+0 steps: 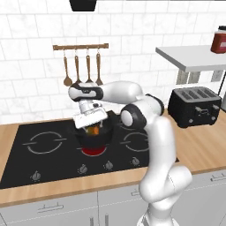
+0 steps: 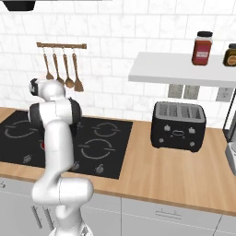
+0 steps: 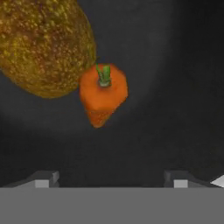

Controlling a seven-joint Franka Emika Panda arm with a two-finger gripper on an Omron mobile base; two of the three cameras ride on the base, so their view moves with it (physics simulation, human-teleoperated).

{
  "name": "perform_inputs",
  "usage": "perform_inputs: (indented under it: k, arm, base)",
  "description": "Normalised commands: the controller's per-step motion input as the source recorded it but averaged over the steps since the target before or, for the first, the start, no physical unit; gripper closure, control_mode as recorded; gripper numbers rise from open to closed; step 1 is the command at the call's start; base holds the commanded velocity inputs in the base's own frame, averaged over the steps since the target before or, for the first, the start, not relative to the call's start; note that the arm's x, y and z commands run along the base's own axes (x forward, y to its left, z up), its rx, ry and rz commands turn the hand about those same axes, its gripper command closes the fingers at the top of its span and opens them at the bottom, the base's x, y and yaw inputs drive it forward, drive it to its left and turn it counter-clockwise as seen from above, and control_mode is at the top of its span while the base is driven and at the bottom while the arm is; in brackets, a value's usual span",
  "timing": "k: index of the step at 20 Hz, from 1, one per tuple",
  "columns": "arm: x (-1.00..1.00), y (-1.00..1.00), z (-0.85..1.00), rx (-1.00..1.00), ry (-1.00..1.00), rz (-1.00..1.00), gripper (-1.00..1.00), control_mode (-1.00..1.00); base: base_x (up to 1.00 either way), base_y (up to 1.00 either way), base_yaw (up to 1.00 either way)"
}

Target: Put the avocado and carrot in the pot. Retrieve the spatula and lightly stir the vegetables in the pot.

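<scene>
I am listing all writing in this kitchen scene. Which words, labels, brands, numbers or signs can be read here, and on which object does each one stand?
None can be read.
Red jar: label is blurred colour only.
Dark jar: label too small to read.
Toaster: no readable marks.
Stove knobs: no readable numbers.

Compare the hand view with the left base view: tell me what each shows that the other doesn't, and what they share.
Hand view alone: the speckled avocado lying against the carrot, and the pincer with its tips spread apart. Left base view alone: the stovetop, the hanging wooden utensils, the toaster and a jar on the shelf. Both: the pot with something orange inside.
</scene>
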Motion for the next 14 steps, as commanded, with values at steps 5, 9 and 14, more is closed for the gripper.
perform_inputs:
  k: [5, 9, 14]
  arm:
    - [-0.19, 0.0, 0.05, 0.0, -0.03, -0.06, -1.0, -1.0]
    - [-0.22, 0.0, 0.05, 0.0, -0.07, -0.07, -1.0, -1.0]
    - [-0.45, -0.07, 0.14, 0.03, -0.06, -0.11, -1.0, -1.0]
  base:
    - [0.0, 0.0, 0.0]
    - [0.0, 0.0, 0.0]
    - [0.0, 0.0, 0.0]
